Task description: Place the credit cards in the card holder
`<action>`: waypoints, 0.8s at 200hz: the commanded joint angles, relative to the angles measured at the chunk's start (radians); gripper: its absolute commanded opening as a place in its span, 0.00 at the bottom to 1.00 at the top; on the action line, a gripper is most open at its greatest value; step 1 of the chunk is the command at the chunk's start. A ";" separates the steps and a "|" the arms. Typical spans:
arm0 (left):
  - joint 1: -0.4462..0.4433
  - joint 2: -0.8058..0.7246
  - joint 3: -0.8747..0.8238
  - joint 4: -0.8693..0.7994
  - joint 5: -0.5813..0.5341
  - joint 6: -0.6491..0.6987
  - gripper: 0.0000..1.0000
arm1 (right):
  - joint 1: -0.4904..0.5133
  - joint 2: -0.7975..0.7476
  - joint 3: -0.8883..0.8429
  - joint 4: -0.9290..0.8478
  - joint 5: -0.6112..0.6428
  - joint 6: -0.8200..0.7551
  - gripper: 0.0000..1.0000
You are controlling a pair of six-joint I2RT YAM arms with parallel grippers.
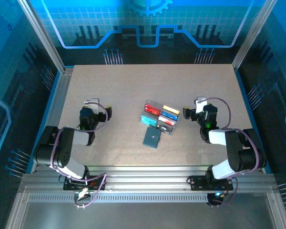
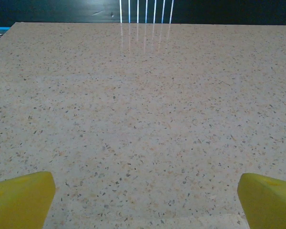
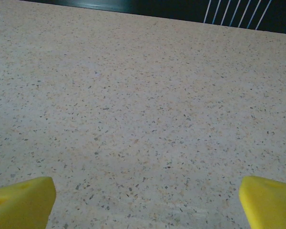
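**Speckled desk (image 1: 119, 90), arms standing either side**

The credit cards (image 1: 161, 115), red, yellow, blue and teal, lie in a clear tray (image 1: 166, 129) mid-desk. The slate-blue card holder (image 1: 152, 139) lies flat just beside the tray, on its near side. The left pincer (image 1: 100, 106) and right pincer (image 1: 193, 107) gape wide over bare desk, holding nothing, the right one just beside the cards' tray.

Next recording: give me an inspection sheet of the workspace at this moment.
Surface: speckled beige table, no marks seen.
Job's things: credit cards sit in a clear tray; card holder lies flat at the tray's near side.
Clutter: nothing seen.
Hands: left hand and right hand are open and empty above the table.
Cables: purple cables loop along both arms, away from the cards.
Surroundings: metal frame, blue-lit panels.
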 commanded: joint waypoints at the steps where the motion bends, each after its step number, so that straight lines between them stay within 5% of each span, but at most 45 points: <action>1: -0.009 -0.003 -0.012 0.047 -0.012 0.020 0.99 | 0.012 0.007 0.001 0.023 0.006 -0.013 1.00; 160: -0.012 -0.003 -0.014 0.050 -0.015 0.020 0.99 | 0.009 0.007 0.004 0.018 0.001 -0.012 1.00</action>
